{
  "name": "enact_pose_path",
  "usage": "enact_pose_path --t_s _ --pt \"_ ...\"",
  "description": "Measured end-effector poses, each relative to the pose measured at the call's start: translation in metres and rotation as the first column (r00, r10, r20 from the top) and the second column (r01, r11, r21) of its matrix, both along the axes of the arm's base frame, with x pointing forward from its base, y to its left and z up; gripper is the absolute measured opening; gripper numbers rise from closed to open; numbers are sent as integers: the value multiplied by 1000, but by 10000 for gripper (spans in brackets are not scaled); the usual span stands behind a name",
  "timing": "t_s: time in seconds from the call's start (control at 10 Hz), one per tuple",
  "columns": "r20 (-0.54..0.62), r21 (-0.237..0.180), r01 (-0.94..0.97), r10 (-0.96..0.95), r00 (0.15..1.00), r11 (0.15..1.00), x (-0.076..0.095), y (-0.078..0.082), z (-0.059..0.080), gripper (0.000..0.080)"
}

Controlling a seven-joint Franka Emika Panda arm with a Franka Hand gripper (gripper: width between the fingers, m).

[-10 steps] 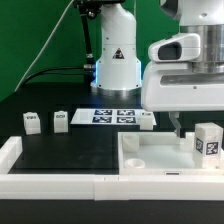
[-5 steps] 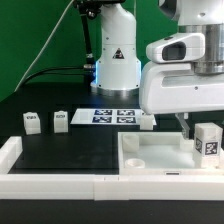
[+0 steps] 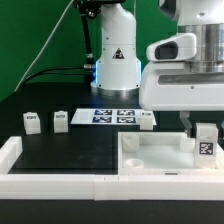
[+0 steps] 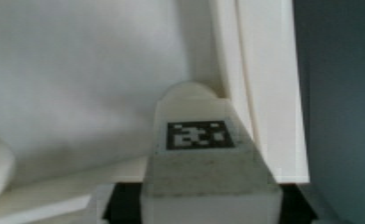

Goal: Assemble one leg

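Pincer [image 3: 200,132] clamped on leg [image 3: 206,142], fingers on either side of the block. Leg upright inside tray [image 3: 150,165], at its corner on exterior view's right, tag facing camera. Arm comes straight down from above.

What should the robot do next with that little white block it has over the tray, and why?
Probably turn it a bit more. The leg stands upright at the corner of the big white tray piece, with the gripper above it. The jaws are clamped on it, but whether it is seated is not clear.
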State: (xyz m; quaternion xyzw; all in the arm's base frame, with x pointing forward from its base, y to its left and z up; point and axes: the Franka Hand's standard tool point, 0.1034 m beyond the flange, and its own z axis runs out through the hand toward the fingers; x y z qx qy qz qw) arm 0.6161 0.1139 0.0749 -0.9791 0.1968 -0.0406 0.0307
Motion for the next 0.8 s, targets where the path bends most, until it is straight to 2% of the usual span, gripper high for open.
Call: enact_pose_path --t_s 0.3,0.8 --pt "-3 -24 295 -295 956 955 -2 -21 -1 295" --pt "2 -51 615 -615 788 787 -8 -49 -1 317"
